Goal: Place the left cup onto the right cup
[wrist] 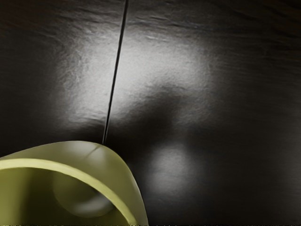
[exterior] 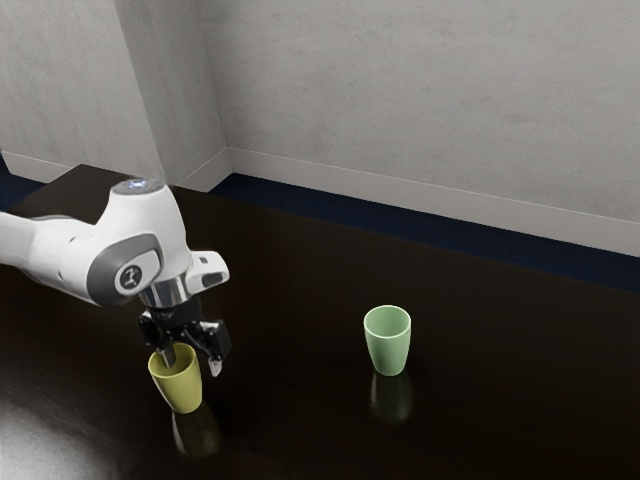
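The left cup (exterior: 177, 384) is yellow-green and stands on the dark table, leaning slightly toward the exterior view's left. My gripper (exterior: 193, 361) is down at its rim and open. One finger dips inside the cup, the other hangs outside its wall on the side toward the right cup, so the rim runs between them. The wrist view has the yellow-green cup (wrist: 66, 188) right under my hand, with its open mouth and inner bottom visible. The right cup (exterior: 387, 339) is pale green, upright and alone, well off toward the exterior view's right.
The glossy dark table (exterior: 300, 300) stretches between the two cups, and a thin seam (wrist: 115, 70) runs across it. A grey wall with a white baseboard (exterior: 420, 195) stands behind the table's far edge.
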Controlling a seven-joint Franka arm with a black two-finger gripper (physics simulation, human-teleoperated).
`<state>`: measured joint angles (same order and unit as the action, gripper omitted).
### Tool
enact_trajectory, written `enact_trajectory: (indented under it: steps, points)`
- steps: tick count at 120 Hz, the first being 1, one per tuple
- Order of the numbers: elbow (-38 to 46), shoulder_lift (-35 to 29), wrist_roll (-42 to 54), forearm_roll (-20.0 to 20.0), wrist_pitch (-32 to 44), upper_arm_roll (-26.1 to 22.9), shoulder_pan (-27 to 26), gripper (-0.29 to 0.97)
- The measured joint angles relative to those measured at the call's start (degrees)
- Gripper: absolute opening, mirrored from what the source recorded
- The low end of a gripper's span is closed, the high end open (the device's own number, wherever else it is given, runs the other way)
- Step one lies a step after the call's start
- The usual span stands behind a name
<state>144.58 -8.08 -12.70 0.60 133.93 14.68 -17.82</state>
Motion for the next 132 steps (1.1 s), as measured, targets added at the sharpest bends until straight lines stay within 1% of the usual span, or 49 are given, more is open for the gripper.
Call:
enact_trajectory:
  steps: [19, 33, 71, 104, 116, 132]
  points:
    - [0.55, 0.62, -0.15, 0.07, 0.74, 0.00, 0.09, 0.59]
    - [0.86, 1.17, -0.35, 0.09, 1.38, 0.00, 0.09, 0.54]
    - [0.90, 2.40, -0.98, 0.11, 2.04, 0.09, 0.59, 0.30]
    - [0.90, 2.61, -1.76, 0.13, 2.18, 0.09, 0.54, 0.02]
    - [0.90, 2.62, -2.14, 0.12, 2.19, 0.09, 0.51, -0.03]
    - [0.98, 2.60, -2.81, 0.00, 2.19, 0.06, 0.41, -0.08]
